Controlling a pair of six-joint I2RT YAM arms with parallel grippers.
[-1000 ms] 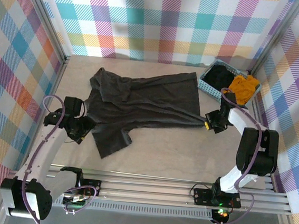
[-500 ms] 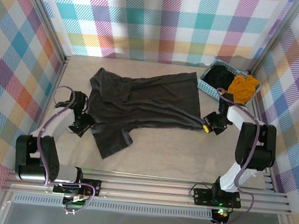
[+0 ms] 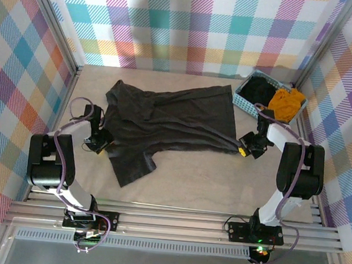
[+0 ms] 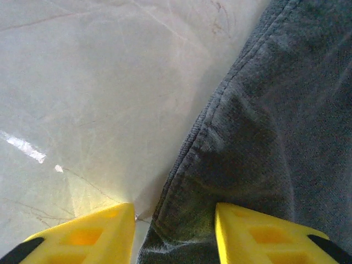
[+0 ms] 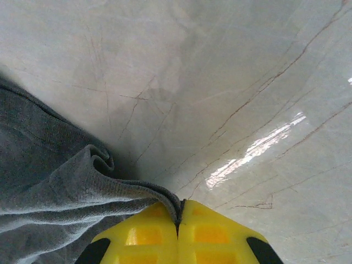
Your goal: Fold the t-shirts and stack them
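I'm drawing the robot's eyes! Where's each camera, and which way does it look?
Top: high behind the robot, looking down at table, grey t-shirt, both arms.
Left wrist: down past the left gripper, yellow fingers open, onto shirt hem.
Right wrist: down past right gripper pinching the shirt.
Shared: every view sees that shirt.

The top external camera is looking down from above and behind both arms, taking in the whole table [image 3: 190, 183]. The left wrist camera is sitting close behind the left gripper [image 4: 173, 212], facing the charcoal t-shirt [image 4: 275, 110] hem just ahead of its fingers. The right wrist camera is sitting equally close behind the right gripper [image 5: 177, 206], sharing that shirt with the overhead view.
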